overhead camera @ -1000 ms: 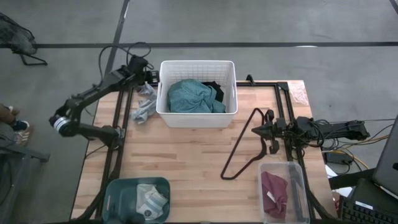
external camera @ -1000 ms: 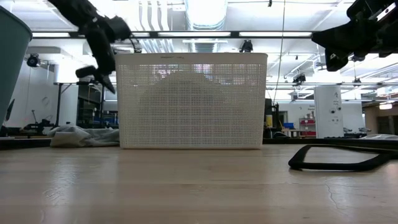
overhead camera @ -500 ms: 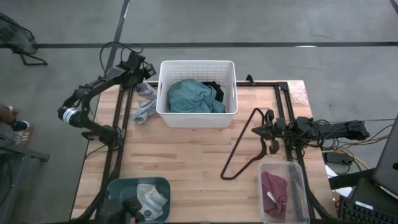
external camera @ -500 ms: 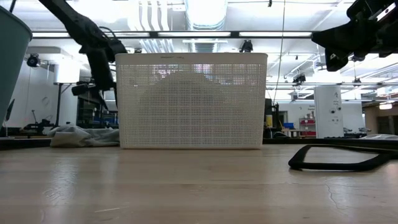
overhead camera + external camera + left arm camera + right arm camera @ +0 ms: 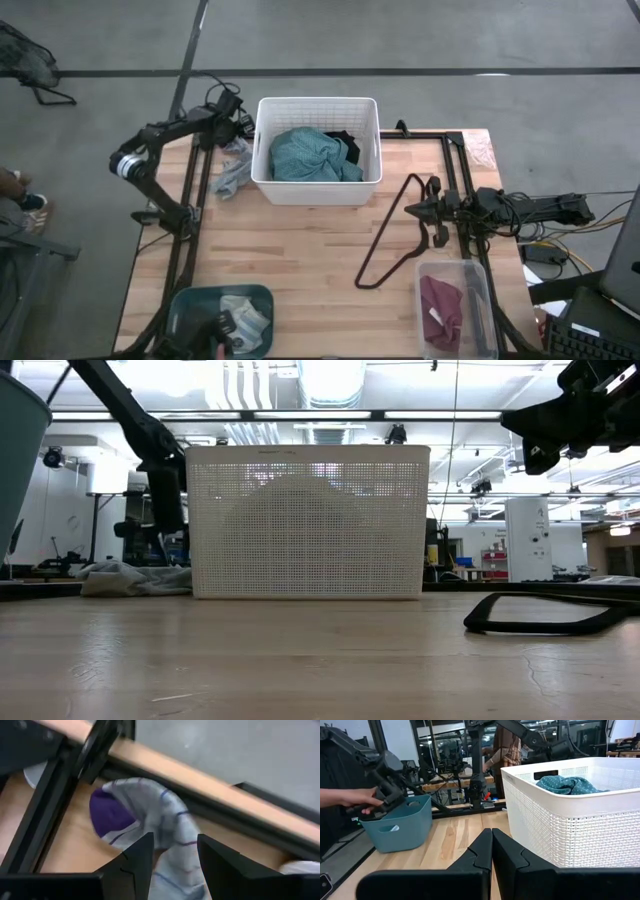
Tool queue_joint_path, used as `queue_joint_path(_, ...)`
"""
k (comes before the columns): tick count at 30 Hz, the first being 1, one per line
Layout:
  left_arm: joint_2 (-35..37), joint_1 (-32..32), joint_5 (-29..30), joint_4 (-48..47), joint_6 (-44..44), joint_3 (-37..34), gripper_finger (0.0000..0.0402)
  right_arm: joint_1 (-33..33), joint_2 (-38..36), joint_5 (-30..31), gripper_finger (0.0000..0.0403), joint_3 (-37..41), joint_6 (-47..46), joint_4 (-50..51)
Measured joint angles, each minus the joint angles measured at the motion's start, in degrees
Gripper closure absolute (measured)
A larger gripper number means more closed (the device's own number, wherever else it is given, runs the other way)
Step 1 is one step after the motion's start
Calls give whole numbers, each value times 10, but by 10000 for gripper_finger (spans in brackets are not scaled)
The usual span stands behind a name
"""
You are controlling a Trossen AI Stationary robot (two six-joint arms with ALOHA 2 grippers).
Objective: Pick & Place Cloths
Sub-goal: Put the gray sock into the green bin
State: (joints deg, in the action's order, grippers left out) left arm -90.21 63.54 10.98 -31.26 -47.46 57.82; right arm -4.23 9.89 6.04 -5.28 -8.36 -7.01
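Bins (image 5: 318, 112) number three; one grey rag (image 5: 232, 175) lies under left tool (image 5: 236, 130).

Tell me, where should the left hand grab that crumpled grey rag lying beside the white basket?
Probably from straight above, on the raised fold of the grey rag. It lies bunched on the table between the white basket and the black frame rail, so a sideways approach looks blocked. The left hand hangs open over a striped hump of the fabric, which gives the fingers something to pinch.
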Motion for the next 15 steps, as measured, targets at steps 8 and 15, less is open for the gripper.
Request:
queue_joint_path(8,-32,0,3,7,34,0,246,0,0,0,394,0,0,0)
queue_joint_path(15,-48,1,2,16,73,0,288,0,0,0,394,0,0,0)
